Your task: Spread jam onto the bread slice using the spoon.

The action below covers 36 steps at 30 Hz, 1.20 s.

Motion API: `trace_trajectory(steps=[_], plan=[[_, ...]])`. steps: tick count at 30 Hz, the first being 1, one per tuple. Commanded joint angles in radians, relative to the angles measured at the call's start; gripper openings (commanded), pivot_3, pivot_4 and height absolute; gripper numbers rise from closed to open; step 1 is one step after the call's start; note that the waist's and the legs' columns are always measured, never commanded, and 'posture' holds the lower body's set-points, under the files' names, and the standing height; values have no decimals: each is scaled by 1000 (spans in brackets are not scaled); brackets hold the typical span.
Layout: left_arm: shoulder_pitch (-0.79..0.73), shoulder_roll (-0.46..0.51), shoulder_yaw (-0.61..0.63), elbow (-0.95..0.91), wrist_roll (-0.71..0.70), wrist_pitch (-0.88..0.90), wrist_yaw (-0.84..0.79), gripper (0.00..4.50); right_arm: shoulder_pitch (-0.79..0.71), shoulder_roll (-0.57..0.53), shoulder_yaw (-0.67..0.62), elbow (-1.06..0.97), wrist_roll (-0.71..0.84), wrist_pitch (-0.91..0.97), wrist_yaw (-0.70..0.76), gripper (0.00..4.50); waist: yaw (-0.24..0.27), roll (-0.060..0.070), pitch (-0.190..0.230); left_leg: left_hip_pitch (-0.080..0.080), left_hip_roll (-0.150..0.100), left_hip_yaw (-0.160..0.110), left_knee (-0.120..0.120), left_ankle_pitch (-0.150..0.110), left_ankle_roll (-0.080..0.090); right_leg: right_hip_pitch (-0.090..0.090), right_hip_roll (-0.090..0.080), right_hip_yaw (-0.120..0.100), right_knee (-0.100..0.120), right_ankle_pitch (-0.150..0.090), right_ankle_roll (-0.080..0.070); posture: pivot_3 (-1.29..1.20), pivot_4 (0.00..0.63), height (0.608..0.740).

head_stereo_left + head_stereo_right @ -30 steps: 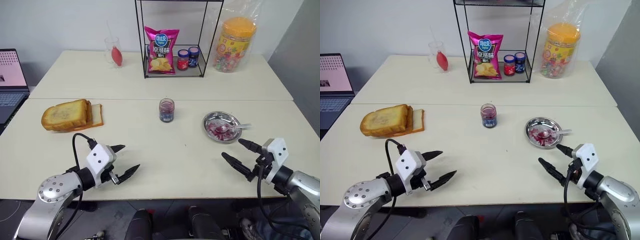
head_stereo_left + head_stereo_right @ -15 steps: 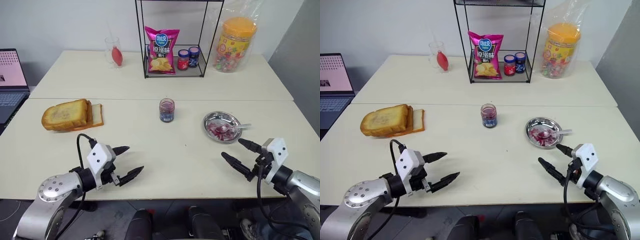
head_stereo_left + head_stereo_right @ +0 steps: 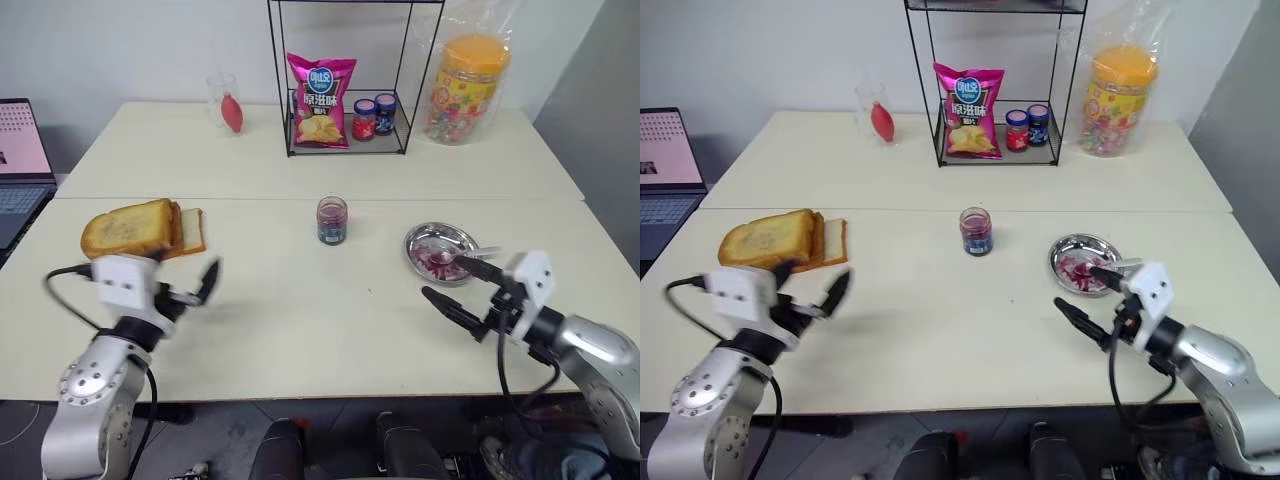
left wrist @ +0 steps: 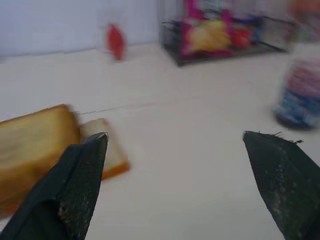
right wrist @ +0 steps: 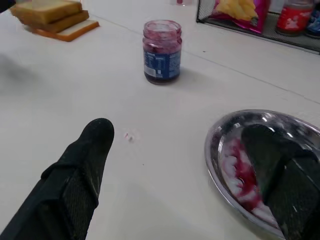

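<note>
The bread slice [image 3: 125, 228], thick and golden-brown, lies at the table's left against thinner white-crumb slices [image 3: 192, 229]. The jam [image 3: 332, 220] fills a small clear jar at mid-table, also seen in the right wrist view [image 5: 162, 50]. In the round steel dish [image 3: 415, 240], smeared red, rests the spoon [image 3: 488, 251], handle pointing right. My left gripper [image 3: 810, 280] hovers open just in front of the bread, pointing forward, nothing between its fingers [image 4: 82, 165]. My right gripper [image 3: 443, 277] stands open at the dish's near rim, one finger over the rim, holding nothing.
A black wire rack [image 3: 290, 100] at the back holds a pink crisp bag [image 3: 320, 88] and two small jars [image 3: 374, 116]. A bagged sweets jar [image 3: 465, 88] stands right of it, a glass [image 3: 225, 100] left. A laptop [image 3: 22, 165] sits beyond the left edge.
My left gripper swung left and up from the near table edge toward the bread and now points forward. My right gripper moved left and up to the dish's rim.
</note>
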Motion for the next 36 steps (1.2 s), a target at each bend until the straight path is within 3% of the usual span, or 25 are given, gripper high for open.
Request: trace_trajectory(steps=[1,10,26,36], plan=[[-61,9,157,94,-60,43,116,4500,-136,9,69,-44,52,101,-13,4474,0,-1,-1,-1,0,-2,0,0,0,0,1,-1,0,0,0,0,150,740],[-237,89,236,332,-146,116,155,4500,-403,46,238,-8,45,245,-3,4474,11,-3,-1,-3,-1,-2,0,-1,-1,0,0,-2,-2,5,8,0,150,740],[-623,209,183,927,-118,44,117,4500,-429,36,226,27,17,250,3,4474,7,-4,-1,-3,-1,-2,-1,0,-1,-1,0,-1,-2,6,9,0,150,740],[-624,194,179,883,-96,-2,184,2625,-412,35,199,5,31,277,-13,4500,8,-5,-1,-4,-1,-2,-1,0,-1,-2,0,-2,-2,6,10,0,150,740]])
